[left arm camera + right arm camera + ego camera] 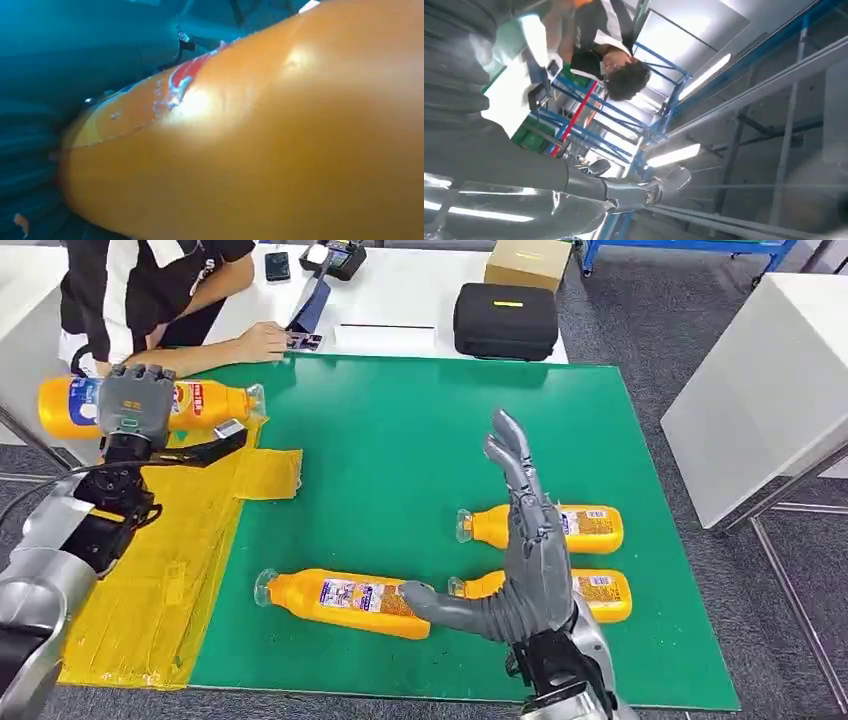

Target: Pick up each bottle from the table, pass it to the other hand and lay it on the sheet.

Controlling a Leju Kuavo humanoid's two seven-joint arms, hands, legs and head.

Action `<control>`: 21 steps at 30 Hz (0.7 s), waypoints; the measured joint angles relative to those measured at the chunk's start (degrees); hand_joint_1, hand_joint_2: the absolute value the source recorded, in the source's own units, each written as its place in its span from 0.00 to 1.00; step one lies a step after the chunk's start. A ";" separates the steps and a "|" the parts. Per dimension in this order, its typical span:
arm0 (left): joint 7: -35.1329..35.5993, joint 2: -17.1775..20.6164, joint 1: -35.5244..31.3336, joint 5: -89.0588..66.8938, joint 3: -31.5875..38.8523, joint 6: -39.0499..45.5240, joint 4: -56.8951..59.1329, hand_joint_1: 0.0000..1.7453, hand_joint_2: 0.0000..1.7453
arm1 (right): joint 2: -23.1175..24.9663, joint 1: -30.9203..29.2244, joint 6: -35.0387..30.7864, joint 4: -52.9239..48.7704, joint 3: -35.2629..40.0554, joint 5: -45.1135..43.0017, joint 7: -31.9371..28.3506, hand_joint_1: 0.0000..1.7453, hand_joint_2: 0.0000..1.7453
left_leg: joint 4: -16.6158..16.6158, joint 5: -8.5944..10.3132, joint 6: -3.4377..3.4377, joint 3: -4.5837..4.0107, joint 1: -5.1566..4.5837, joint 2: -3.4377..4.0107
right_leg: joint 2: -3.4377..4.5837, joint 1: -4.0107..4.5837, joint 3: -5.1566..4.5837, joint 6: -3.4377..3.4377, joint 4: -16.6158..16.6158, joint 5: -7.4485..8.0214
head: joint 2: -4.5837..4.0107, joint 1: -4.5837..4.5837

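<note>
A green table (400, 420) takes up the middle of the head view, with a yellow sheet (150, 580) taped over its left side. Beyond it stands a white table (400, 290) bearing a black case (505, 320), and a person (150, 290) sits at its near corner with a hand (262, 340) resting by the green edge. The left hand (133, 405) is raised above the sheet's far end and grips an orange bottle (75, 405) held sideways: the fingers wrap over the middle of its label, the body sticks out to the left of them and the clear cap end to the right. In the left wrist view the orange bottle (260, 150) presses close against the camera. The right hand (525, 540) stands upright over the green table with fingers spread and straight, thumb stretched out to the left, holding nothing. Three more bottles lie flat on the green surface: one (345, 600) just left of the thumb, one (590, 528) behind the palm, and one (600, 592) nearer, partly hidden by the hand.
</note>
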 measured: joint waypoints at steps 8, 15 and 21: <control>0.50 2.64 0.00 -1.99 -4.15 -6.52 2.84 1.00 1.00 | -0.59 0.00 0.24 0.00 0.09 1.16 1.42 0.00 1.00 | 0.00 0.01 0.00 0.00 0.00 -0.04 | -0.03 0.00 0.03 0.00 0.00 0.00 | 0.00 0.00; -0.50 3.33 -0.16 -1.35 -6.05 -12.06 4.00 1.00 1.00 | -0.77 -0.05 1.62 0.09 0.17 3.33 2.65 0.00 1.00 | -0.01 0.00 0.00 0.00 -0.01 -0.07 | -0.02 0.00 0.05 0.00 0.00 0.00 | 0.00 0.00; -2.79 5.60 2.21 5.35 -3.57 -16.49 5.07 1.00 1.00 | -0.77 -0.46 8.58 2.44 1.48 12.56 8.56 0.00 1.00 | -0.02 0.00 -0.01 0.00 0.03 0.00 | 0.00 0.03 0.02 -0.02 0.01 -0.02 | 0.00 0.00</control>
